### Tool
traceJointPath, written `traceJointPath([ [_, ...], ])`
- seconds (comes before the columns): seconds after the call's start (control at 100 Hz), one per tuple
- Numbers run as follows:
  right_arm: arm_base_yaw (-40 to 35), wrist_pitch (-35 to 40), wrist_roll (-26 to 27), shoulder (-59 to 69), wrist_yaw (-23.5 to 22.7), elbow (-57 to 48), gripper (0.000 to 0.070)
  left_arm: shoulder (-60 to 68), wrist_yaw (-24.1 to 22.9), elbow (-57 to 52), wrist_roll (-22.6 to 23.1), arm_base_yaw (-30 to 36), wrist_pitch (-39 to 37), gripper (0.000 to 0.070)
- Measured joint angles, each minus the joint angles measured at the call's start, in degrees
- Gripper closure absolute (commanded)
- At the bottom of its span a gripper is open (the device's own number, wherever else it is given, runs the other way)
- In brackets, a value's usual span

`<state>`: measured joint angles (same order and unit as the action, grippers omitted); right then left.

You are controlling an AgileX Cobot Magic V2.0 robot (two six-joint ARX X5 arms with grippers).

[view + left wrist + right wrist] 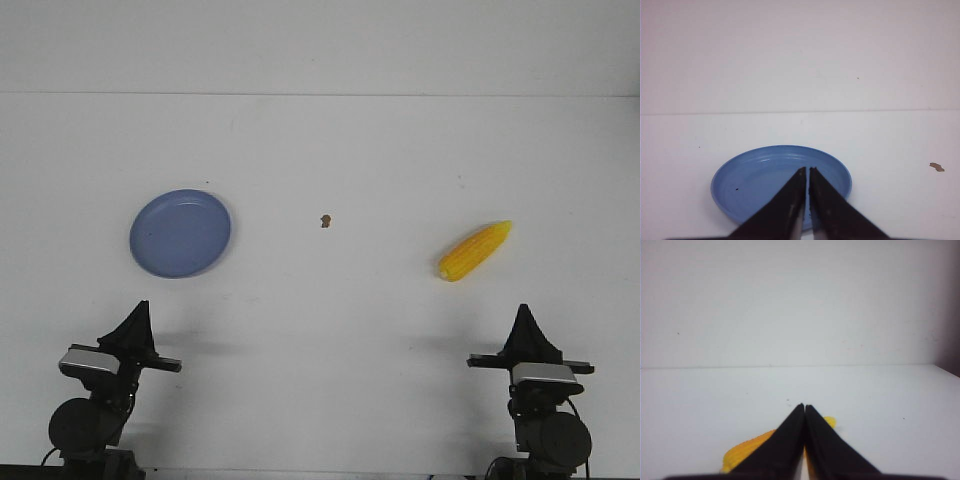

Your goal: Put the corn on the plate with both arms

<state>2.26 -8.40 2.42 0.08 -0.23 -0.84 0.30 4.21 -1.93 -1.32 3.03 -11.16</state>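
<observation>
Corn (475, 251) lay on the white worktop (330, 330) toward the right edge, roughly midway between near and far edges, tilted: pointed tip aimed at the far right corner, blunt end nearer the front. Plate (180, 233) sat flat toward the left edge at about the same depth, nothing on it, well apart from the corn. Small brown speck (325, 221) was on the worktop between them, nearer the middle, touching neither. Left gripper (137, 312) was parked at the near edge on the left side, just in front of the plate and not touching it; left wrist view showed its fingers (785, 200) pressed together with only a hairline gap, holding nothing, with the plate (755, 175) right past the tips and the speck (936, 167) off to one side. Right gripper (524, 318) was parked at the near edge on the right side, in front of the corn and clear of it; right wrist view showed its fingers (785, 437) closed tip to tip, nothing between them, with the corn (747, 450) partly hidden behind them, one end (830, 421) poking out on the other side. Both arms sat low at the front edge, wrist modules (88, 362) (543, 373) level. Corn was not on the plate.
</observation>
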Motion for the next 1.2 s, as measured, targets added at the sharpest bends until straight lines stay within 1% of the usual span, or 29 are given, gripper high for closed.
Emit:
traceJointPath([
  [0.74,0.0,-0.1,0.0,0.0,0.0,0.0,0.07,0.0,0.0,0.0,0.0,0.0,0.0,0.0687],
  [0.82,0.0,-2.5,0.0,0.0,0.1,0.0,0.07,0.0,0.0,0.0,-0.5,0.0,0.0,0.0687],
  [0.9,0.0,-4.1,0.2,0.0,0.2,-0.1,0.07,0.0,0.0,-0.3,-2.1,0.0,0.4,0.0687],
  [1.01,0.0,0.2,1.3,0.0,0.2,-1.8,0.07,0.2,-0.2,-3.5,-5.0,0.0,3.6,0.0687],
  [1.11,0.0,4.8,2.6,0.1,0.2,-5.7,0.07,2.2,-2.8,-9.7,-8.2,0.0,8.6,0.0687],
  [1.2,0.0,9.3,3.7,1.3,0.2,-10.9,0.07,5.7,-3.9,-16.1,-9.9,0.0,14.2,0.0687],
])
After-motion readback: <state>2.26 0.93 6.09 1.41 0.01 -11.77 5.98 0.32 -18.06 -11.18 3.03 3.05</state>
